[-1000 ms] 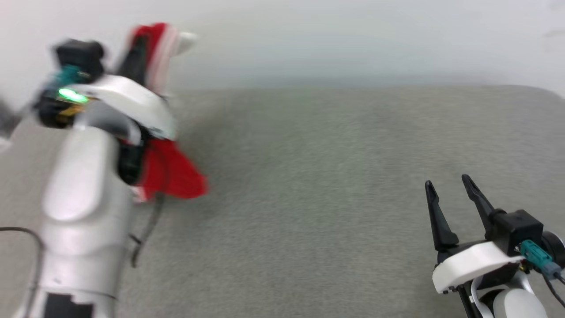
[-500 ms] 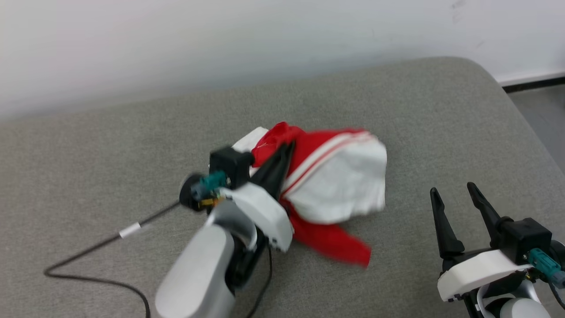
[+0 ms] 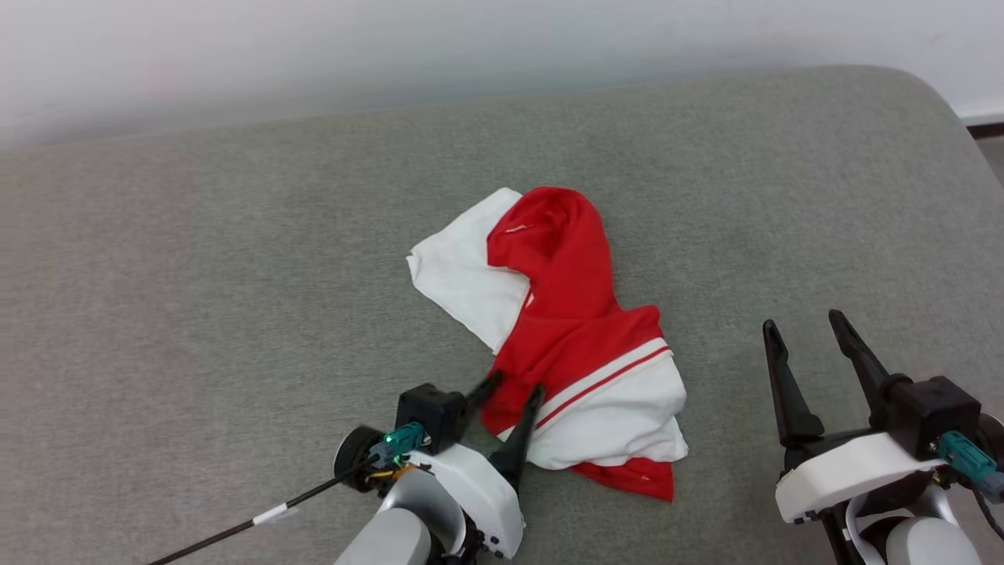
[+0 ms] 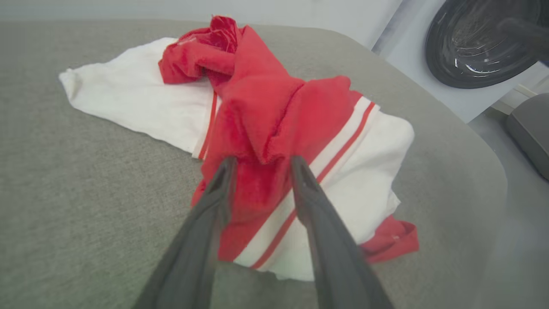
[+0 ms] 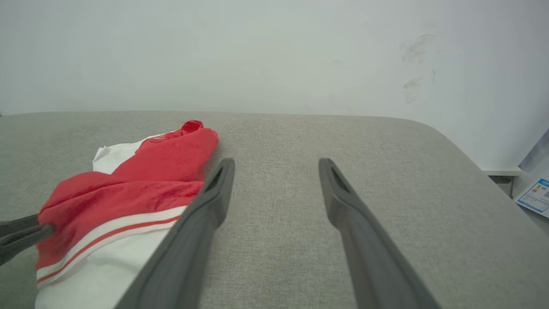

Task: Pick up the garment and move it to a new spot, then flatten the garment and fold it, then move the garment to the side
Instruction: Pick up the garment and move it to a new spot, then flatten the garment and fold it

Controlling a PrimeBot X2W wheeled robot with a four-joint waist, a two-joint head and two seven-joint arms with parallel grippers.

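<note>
On the grey upholstered surface (image 3: 196, 275), a thin black cable (image 3: 235, 530) with a white tag is seen trailing towards 8 o'clock from the left arm's wrist. The left end effector (image 3: 514, 386) is found at about 7 o'clock of the garment, its two dark fingers (image 4: 214, 201) held apart and pointed towards 1 o'clock. In the left wrist view a red fold is straddled by the tips, with nothing clamped between them. The red short-sleeved T-shirt of thin fabric (image 3: 565, 314), with white sleeves and red-and-white striped trim, is laid crumpled near the middle of the surface. One white sleeve is spread towards 10 o'clock, the other is bunched at 5 o'clock, and a red hem corner is left poking out beneath it. At about 4 o'clock of the garment, well apart from it, the right end effector (image 3: 802, 320) is held above the surface with its fingers spread wide and pointed towards 12 o'clock, nothing between them. A pale wall (image 3: 392, 47) is seen behind.
</note>
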